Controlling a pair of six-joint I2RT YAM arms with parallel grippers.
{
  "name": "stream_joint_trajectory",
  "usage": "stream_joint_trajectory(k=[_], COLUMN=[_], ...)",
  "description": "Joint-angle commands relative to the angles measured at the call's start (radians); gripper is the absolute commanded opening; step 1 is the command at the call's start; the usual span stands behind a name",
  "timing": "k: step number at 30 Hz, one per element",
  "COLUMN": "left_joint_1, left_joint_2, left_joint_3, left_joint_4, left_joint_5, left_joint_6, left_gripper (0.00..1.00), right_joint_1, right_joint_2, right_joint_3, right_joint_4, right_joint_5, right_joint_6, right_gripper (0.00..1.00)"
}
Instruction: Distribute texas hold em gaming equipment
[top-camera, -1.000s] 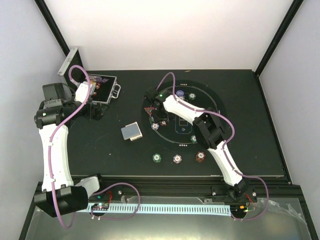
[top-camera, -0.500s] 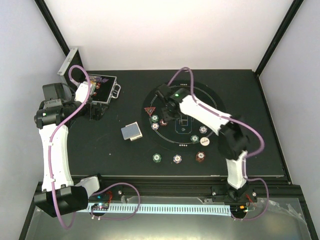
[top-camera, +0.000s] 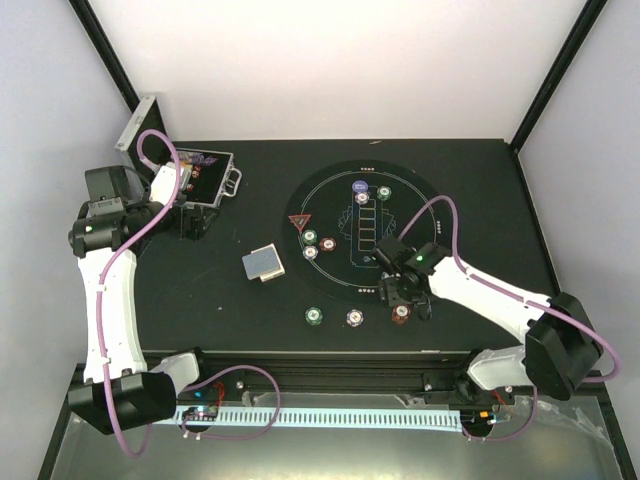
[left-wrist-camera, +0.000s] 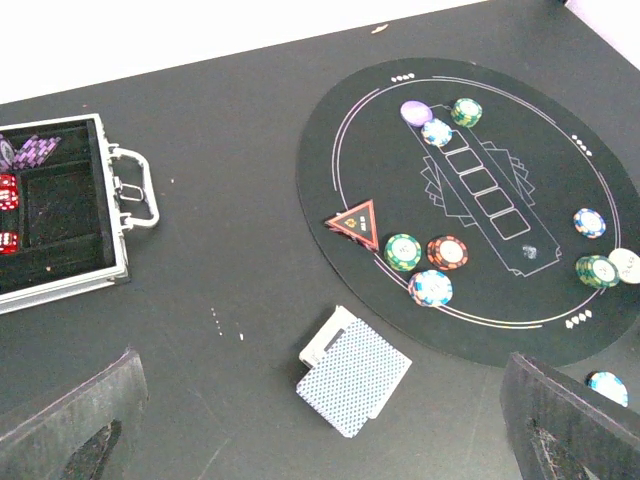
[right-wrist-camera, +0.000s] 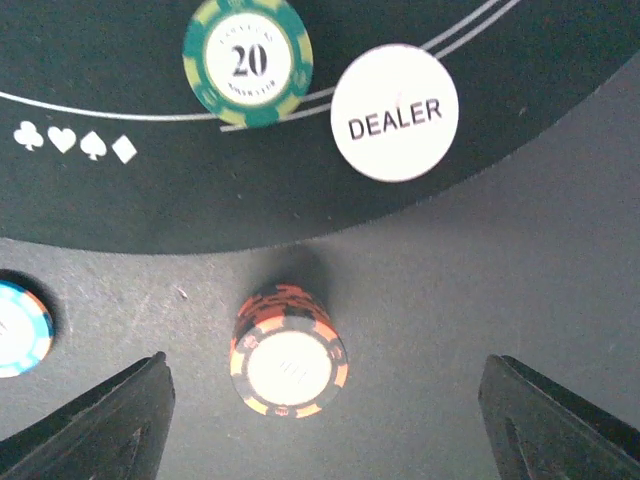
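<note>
Right gripper (right-wrist-camera: 325, 440) seen spread wide, nothing held, poised over brown-red striped poker chip stack (right-wrist-camera: 288, 358). Stack set on black worktop (right-wrist-camera: 520, 300), just outside round black felt mat (right-wrist-camera: 150, 200). Green "20" chip (right-wrist-camera: 248, 62) and white round DEALER button (right-wrist-camera: 394, 112) placed at mat edge. Left gripper (left-wrist-camera: 320, 455) likewise spread, empty, above grey-blue-backed card deck (left-wrist-camera: 352, 375) laid beside mat. Silver hinged case (left-wrist-camera: 60, 210) seen lid-up at far left.

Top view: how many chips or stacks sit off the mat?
3, in a row along the near edge of the mat: green chip, blue-white chip, and red stack under the open right gripper. The arm may hide others.
</note>
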Motion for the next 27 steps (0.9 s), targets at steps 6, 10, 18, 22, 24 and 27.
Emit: stream_joint_trajectory(k=[6, 10, 18, 22, 24, 27], left_joint_1=[0.006, 0.006, 0.006, 0.006, 0.006, 0.006], left_joint_2=[-0.003, -0.002, 0.004, 0.005, 0.006, 0.006], left_joint_3=[0.006, 0.009, 0.017, 0.021, 0.023, 0.025], left_joint_4=[0.015, 0.012, 0.011, 0.009, 0.008, 0.008], left_joint_5=[0.033, 0.029, 0.030, 0.030, 0.029, 0.027], left_joint_6=[-0.005, -0.004, -0.007, -0.005, -0.005, -0.005], left_gripper=[0.99, 0.99, 0.99, 0.99, 0.99, 0.99], right_joint_1=[0.004, 0.004, 0.004, 0.005, 0.006, 0.005], right_joint_2=[-0.012, 0.014, 0.033, 0.044, 0.049, 0.051], right_joint_3=[-0.115, -0.131, -0.148, -0.162, -0.164, -0.165], right_joint_4=[0.129, 0.151, 0.169, 0.179, 0.180, 0.182], right_joint_5=[-0.075, -0.086, -0.095, -0.096, -0.091, -0.090], right_joint_6=[0.062, 0.055, 0.045, 0.045, 0.047, 0.047], right_gripper=[0.76, 0.72, 0.67, 0.61, 0.58, 0.55])
